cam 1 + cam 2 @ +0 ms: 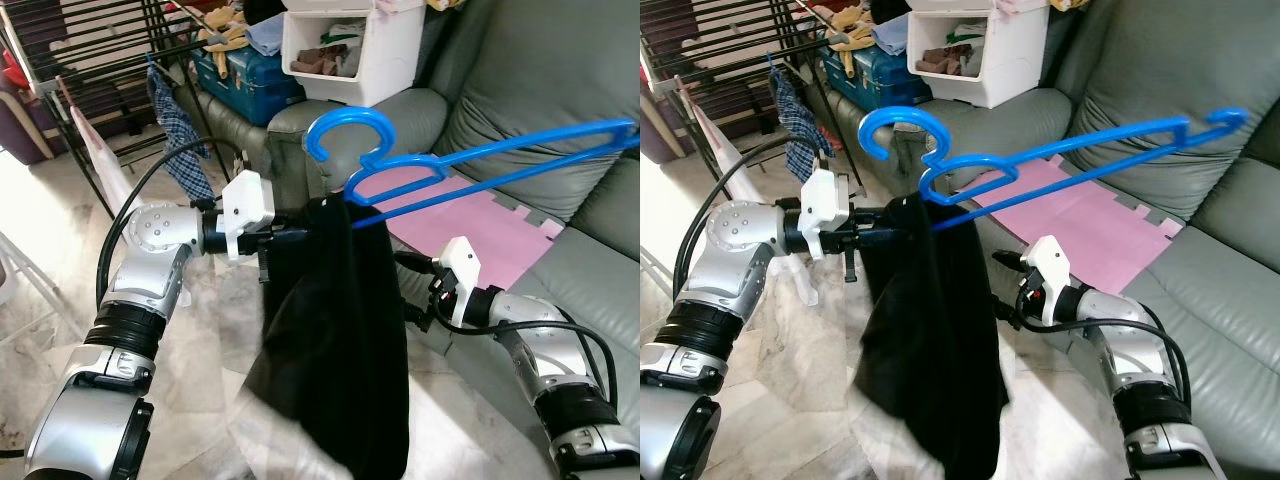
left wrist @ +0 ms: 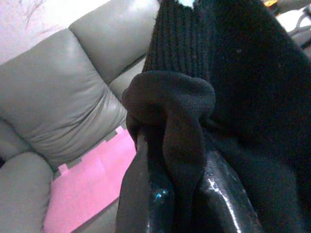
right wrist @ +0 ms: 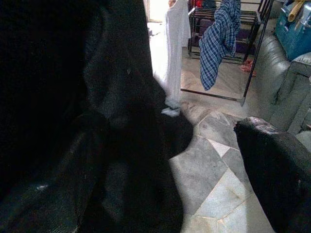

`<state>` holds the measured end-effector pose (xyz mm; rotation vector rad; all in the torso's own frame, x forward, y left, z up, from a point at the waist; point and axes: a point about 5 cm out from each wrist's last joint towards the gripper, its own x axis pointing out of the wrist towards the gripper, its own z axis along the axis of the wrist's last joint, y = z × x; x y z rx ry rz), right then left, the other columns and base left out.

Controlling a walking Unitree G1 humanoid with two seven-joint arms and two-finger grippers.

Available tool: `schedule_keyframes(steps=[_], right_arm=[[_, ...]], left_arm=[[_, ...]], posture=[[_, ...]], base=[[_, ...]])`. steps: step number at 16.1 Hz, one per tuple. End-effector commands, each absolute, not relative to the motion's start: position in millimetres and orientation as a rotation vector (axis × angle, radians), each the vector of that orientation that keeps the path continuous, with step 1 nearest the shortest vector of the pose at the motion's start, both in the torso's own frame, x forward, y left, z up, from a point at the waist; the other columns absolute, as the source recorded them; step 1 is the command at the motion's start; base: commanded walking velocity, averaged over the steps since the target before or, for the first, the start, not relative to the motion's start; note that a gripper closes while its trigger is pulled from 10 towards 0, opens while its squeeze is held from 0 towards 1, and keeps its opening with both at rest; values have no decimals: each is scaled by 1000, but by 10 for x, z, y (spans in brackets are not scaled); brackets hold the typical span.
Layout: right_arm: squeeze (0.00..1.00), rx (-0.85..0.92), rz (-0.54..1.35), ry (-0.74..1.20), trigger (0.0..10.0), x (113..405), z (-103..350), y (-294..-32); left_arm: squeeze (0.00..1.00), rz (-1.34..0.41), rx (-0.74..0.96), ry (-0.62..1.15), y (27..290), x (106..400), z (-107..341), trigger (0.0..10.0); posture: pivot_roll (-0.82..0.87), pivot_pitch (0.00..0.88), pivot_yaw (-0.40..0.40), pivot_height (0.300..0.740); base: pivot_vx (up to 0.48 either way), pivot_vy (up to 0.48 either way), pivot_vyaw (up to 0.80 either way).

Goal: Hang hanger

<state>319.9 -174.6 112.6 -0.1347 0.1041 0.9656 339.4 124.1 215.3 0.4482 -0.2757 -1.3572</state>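
A blue plastic hanger (image 1: 500, 155) hovers tilted over the sofa, its hook (image 1: 345, 122) toward the left. A black garment (image 1: 335, 340) droops from its near end down to the floor. My left gripper (image 1: 298, 240) reaches in from the left and is shut on the top of the black garment (image 2: 180, 111), where it meets the hanger; the fabric bunches between both fingers (image 2: 150, 194). My right gripper (image 1: 1008, 300) sits low, just beside the garment's right edge, in plain view. In the right wrist view one finger (image 3: 277, 170) stands well apart from the cloth (image 3: 73, 121), with floor in the gap.
A dark drying rack (image 1: 110, 50) stands at the back left with a checked shirt (image 1: 182, 135) and a white cloth (image 1: 95, 150) on it. The grey sofa (image 1: 530, 80) carries a pink mat (image 1: 470, 225), a white storage box (image 1: 350, 50) and a blue case (image 1: 250, 82). Marble floor (image 1: 200, 370) lies below.
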Motion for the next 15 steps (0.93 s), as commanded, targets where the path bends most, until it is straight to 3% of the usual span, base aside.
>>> schedule_keyframes(steps=[1, 5, 7, 8, 11, 15], right_arm=[[0, -153, 955, 91, 10000, 3244, 1160, -1721], [0, -230, 799, 28, 10000, 3366, 1284, -1868], [0, -221, 847, 17, 10000, 3318, 1326, -1874], [0, -299, 881, 32, 10000, 3244, 1314, -1936], [0, -275, 864, 51, 10000, 3227, 1287, -2027], [0, -243, 897, 43, 10000, 3228, 1306, -1950]], left_arm=[[0, -1336, 424, -351, 1221, 3379, 2321, 0], [0, -1293, 477, -288, 1274, 3406, 2175, 0], [0, -1231, 491, -249, 1346, 3451, 2060, 0], [0, -1198, 490, -211, 1405, 3467, 1951, 0], [0, -1203, 490, -210, 1384, 3470, 1927, 0], [0, -1228, 489, -240, 1324, 3473, 1974, 0]], posture=[[-135, 0, 46, 740], [-138, 0, 44, 740], [-137, 0, 44, 740], [-149, 0, 50, 740], [-153, 0, 55, 740], [-155, 0, 57, 740]], base=[[0, 0, 0], [0, 0, 0], [0, 0, 0], [0, 0, 0], [0, 0, 0], [0, 0, 0]])
